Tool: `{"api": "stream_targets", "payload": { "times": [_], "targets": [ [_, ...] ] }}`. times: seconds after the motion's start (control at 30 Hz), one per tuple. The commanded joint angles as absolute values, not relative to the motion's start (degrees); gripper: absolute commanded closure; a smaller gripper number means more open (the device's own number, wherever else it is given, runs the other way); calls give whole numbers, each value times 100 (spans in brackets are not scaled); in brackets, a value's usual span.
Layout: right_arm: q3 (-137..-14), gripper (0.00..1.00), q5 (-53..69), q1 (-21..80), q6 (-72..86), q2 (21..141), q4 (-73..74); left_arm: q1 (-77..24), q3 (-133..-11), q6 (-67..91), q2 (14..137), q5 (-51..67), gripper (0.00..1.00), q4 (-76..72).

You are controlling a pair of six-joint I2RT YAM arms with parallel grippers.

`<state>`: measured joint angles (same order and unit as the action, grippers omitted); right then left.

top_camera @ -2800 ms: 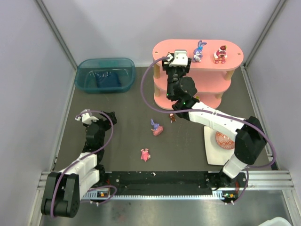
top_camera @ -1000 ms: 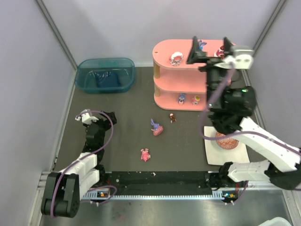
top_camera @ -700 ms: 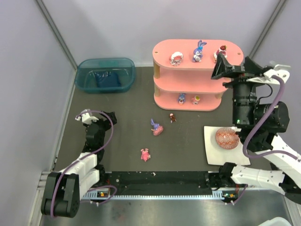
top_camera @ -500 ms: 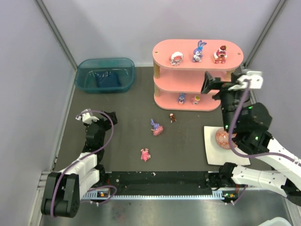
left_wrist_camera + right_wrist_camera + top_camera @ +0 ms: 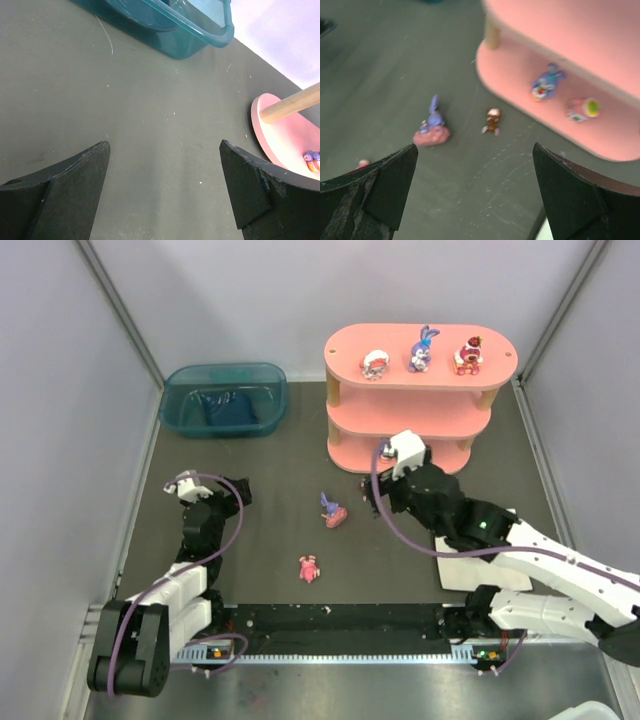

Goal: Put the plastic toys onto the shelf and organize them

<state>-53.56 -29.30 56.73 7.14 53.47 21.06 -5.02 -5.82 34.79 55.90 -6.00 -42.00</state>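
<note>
The pink three-tier shelf [image 5: 440,382] stands at the back right. Three toys stand on its top board: a pink-white one [image 5: 375,364], the purple-blue bunny [image 5: 424,348] and a red one [image 5: 467,355]. In the right wrist view a blue toy [image 5: 546,83] and a pink toy [image 5: 581,109] lie on the bottom board [image 5: 520,75]. On the mat lie a purple-on-pink toy [image 5: 333,511] [image 5: 432,128], a small brown toy [image 5: 492,120] and a pink toy [image 5: 309,568]. My right gripper [image 5: 378,492] [image 5: 475,190] is open and empty, well above the mat before the shelf. My left gripper [image 5: 235,492] [image 5: 165,185] is open and empty at the left.
A teal bin [image 5: 224,398] [image 5: 185,30] stands at the back left. A white mat [image 5: 470,565] lies at the right, mostly under my right arm; the egg on it is hidden. Grey walls close in both sides.
My right arm left the pink-white toy on the shelf top, swung up and right, then came partway down in front of the bottom board. The left arm barely moved.
</note>
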Motion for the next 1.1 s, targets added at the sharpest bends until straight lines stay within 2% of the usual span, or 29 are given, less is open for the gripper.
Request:
{"api": "stream_targets", "payload": {
  "times": [0.0,0.07,0.23,0.47,0.87,1.07],
  "targets": [
    [-5502,1,-1390,5687,1212,5956,2241,-492,-659,3419,5616,-527,3,-4518],
    [-5485,1,-1083,5809,1466,6212,2198,-492,-659,3410,5599,-536,4,-4509],
    [-5344,1,-1256,6459,1695,6811,1837,-492,-668,3428,5634,-545,3,-4500],
    [-5528,2,-1758,6469,2197,7593,1793,-492,-686,3445,5660,-519,3,-4509],
    [-5906,29,-1574,5933,2189,8507,1468,-492,-677,3437,5590,-554,3,-4465],
    [-5766,55,-1196,5485,2118,8622,1099,-492,-677,3437,5572,-554,3,-4465]
  ]
}}
